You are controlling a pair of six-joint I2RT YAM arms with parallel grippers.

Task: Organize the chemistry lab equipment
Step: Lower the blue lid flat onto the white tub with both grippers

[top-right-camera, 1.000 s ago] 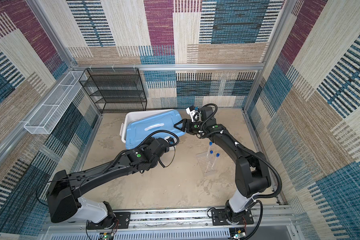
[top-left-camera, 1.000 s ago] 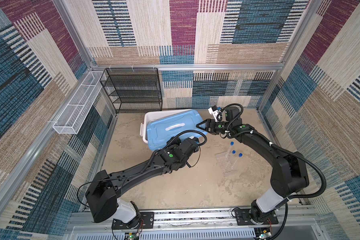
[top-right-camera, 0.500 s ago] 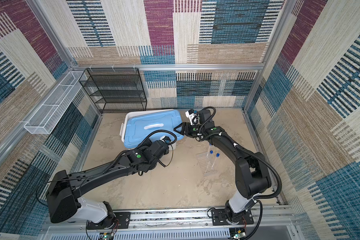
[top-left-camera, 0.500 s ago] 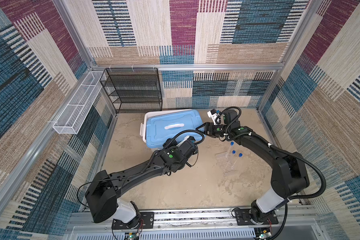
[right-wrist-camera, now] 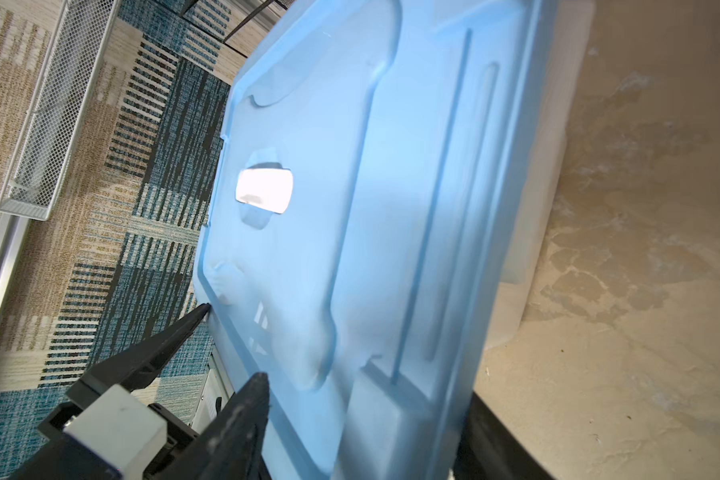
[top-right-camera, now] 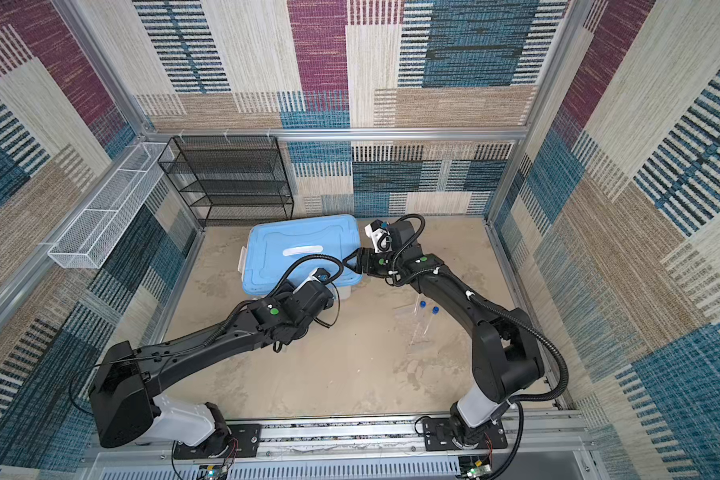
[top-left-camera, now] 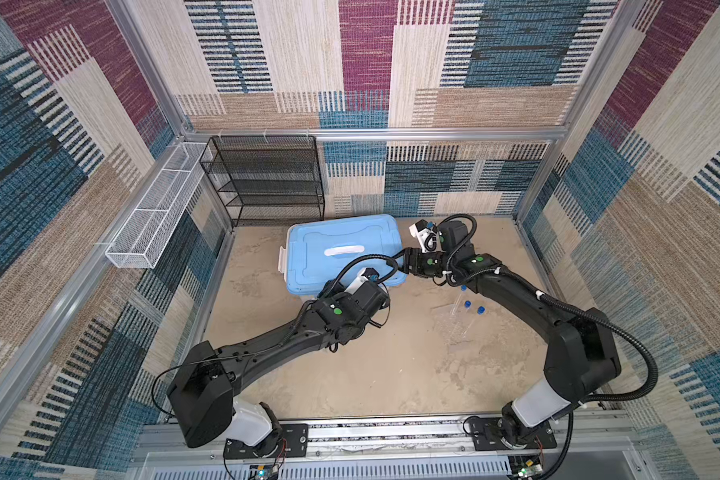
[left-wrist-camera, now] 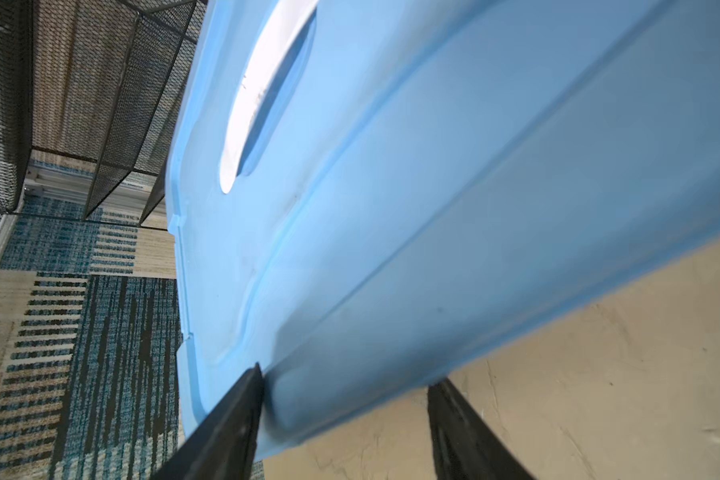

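A clear tube rack [top-left-camera: 458, 328] stands on the sandy floor right of centre and holds blue-capped tubes [top-left-camera: 468, 305] upright; both top views show them [top-right-camera: 422, 304]. The blue lid [top-left-camera: 341, 249] lies flat on the big white tub [right-wrist-camera: 537, 208]. My left gripper [left-wrist-camera: 346, 378] is open at the lid's [left-wrist-camera: 433, 208] near long edge, and floor shows between its fingers. My right gripper [top-left-camera: 404, 264] is at the lid's right end. In the right wrist view its jaws [right-wrist-camera: 364, 386] straddle the rim and latch, one finger on top and one under the edge.
A black wire-mesh shelf [top-left-camera: 267, 178] stands against the back wall behind the tub. A white wire basket [top-left-camera: 154, 216] hangs on the left wall. The right forearm passes just behind the tube rack. Bare sandy floor [top-left-camera: 371, 374] lies between the arms and the front rail.
The lid was tilted and offset on the tub a second ago and now lies flat over it. My left gripper has opened off the lid's edge. The right gripper came down with the lid.
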